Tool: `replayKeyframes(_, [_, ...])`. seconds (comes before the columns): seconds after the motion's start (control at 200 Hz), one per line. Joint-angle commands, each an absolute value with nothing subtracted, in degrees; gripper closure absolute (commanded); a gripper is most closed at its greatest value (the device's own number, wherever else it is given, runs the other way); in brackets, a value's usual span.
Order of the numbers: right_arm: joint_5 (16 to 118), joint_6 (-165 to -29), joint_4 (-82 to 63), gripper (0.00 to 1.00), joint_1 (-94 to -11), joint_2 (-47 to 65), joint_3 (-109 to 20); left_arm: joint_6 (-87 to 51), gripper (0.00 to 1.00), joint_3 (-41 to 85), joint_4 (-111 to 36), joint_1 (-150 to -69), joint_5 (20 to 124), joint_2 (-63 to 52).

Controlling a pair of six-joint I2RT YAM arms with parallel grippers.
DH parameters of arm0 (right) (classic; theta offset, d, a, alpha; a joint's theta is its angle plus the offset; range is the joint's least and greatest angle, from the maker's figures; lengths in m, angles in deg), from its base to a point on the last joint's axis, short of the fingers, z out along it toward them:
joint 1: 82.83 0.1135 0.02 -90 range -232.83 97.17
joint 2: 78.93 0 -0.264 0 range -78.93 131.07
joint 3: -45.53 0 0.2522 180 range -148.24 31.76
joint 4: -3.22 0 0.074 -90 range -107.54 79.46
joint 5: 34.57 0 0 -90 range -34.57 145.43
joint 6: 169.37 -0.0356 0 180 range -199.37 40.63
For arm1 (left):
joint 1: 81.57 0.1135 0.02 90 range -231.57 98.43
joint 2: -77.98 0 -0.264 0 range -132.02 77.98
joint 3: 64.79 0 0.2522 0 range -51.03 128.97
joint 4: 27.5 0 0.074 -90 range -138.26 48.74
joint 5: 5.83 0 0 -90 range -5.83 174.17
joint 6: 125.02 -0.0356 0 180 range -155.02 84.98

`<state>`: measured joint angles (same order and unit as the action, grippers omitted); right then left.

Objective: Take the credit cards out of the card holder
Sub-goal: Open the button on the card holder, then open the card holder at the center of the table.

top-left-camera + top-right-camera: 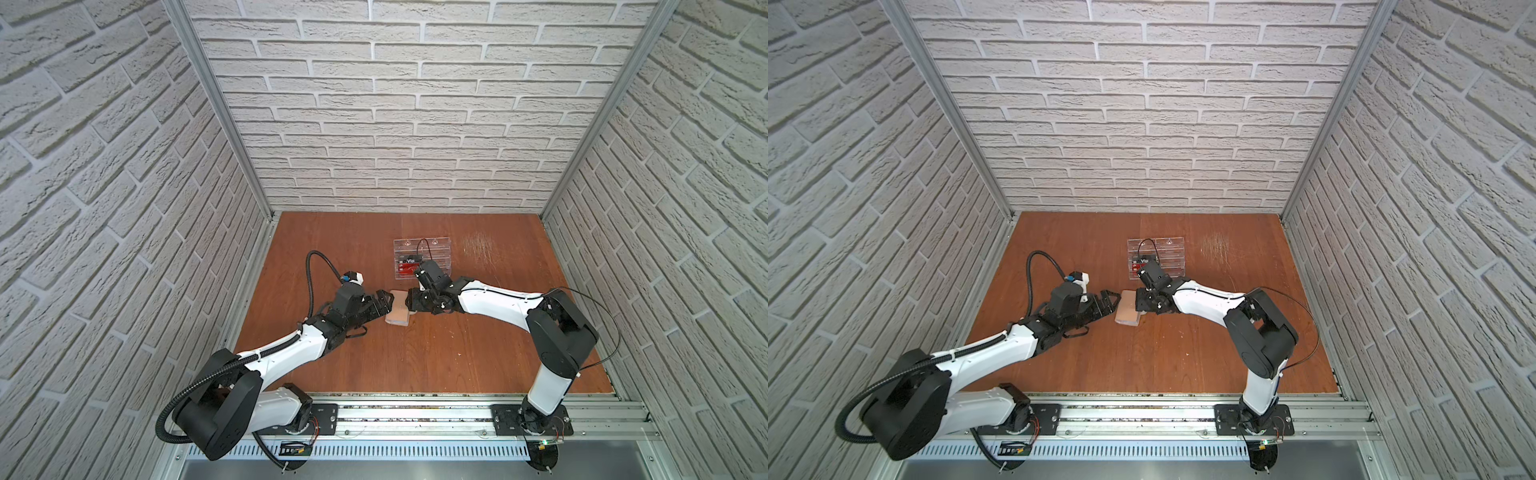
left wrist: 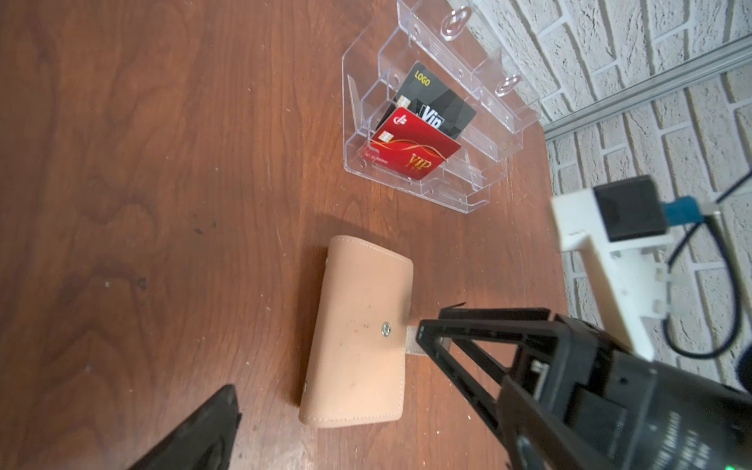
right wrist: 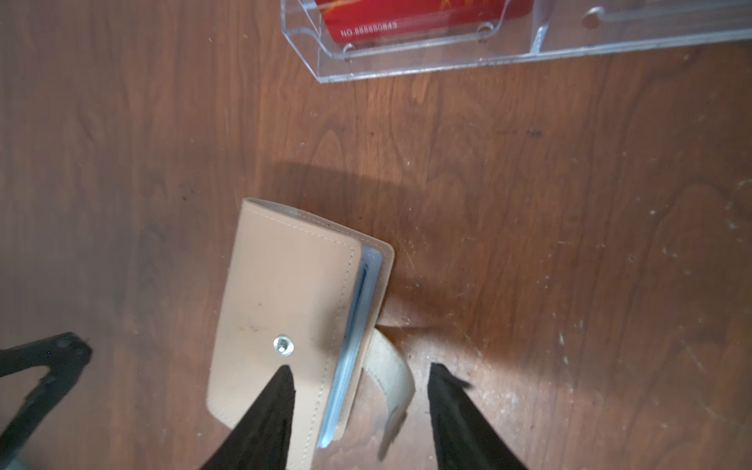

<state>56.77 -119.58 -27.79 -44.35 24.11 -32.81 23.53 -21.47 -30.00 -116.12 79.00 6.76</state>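
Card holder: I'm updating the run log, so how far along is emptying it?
Done: the snap tab hangs undone beside the card holder. In hand: nothing; the left pincer and right pincer stand open at either side of it. Left: it lies folded over, blue edges, probably the credit cards, sit inside, and none is out on the table.

the card holder (image 1: 399, 309) is laid on the desk (image 1: 415, 374), flanked by the left gripper (image 1: 385, 303) on its left and the right gripper (image 1: 411, 302) on its right. behind it the rack (image 1: 440, 249) is set; in its left half a front card (image 2: 411, 148) is stood before a rear card (image 2: 439, 101).
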Motion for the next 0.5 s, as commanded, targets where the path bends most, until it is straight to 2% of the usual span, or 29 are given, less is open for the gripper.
replayKeyframes(0.0, [56.14, -119.80, -26.23, 0.41, -44.11, 24.25, -31.69, 23.14, 0.02, -22.12, -26.70, -115.67, 76.27, 5.83])
replayKeyframes(0.135, [55.66, -119.58, -25.84, 0.35, -44.22, 24.03, -30.52, 23.66, 0.01, -22.12, -24.98, -115.32, 74.63, 4.57])
replayKeyframes(0.495, [54.82, -119.02, -25.11, 0.28, -44.69, 22.43, -27.62, 22.97, 0.02, -21.63, -24.74, -115.09, 73.88, 2.72])
